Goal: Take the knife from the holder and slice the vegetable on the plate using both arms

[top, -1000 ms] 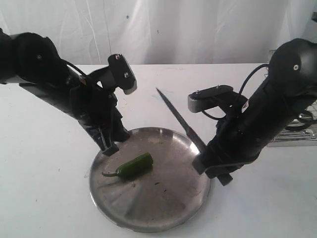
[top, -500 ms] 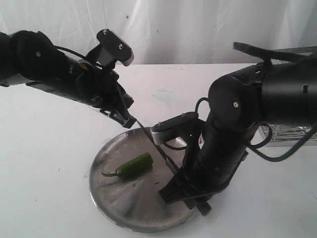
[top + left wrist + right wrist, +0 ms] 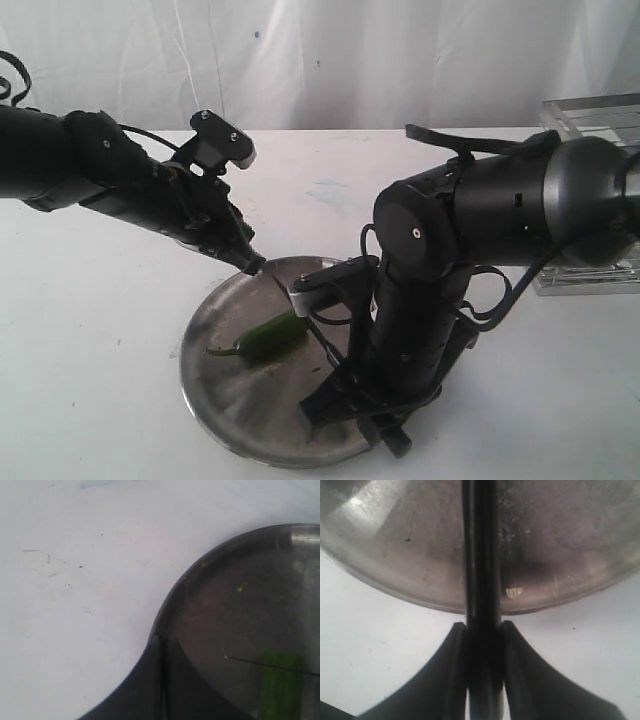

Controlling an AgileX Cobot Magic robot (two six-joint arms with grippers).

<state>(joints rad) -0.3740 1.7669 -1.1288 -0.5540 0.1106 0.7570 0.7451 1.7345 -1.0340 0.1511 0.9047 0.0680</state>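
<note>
With the right gripper (image 3: 482, 645) clamped on the knife (image 3: 480, 555), press straight down through the vegetable (image 3: 272, 334) (left gripper (image 3: 162, 680) closed, empty).

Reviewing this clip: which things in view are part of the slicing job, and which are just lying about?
Part of the job:
- knife, clamped in the right claw
- pepper
- plate
- left claw, shut at the plate's rim
- wire holder

Just lying about:
- small pale crumb on the plate
</note>
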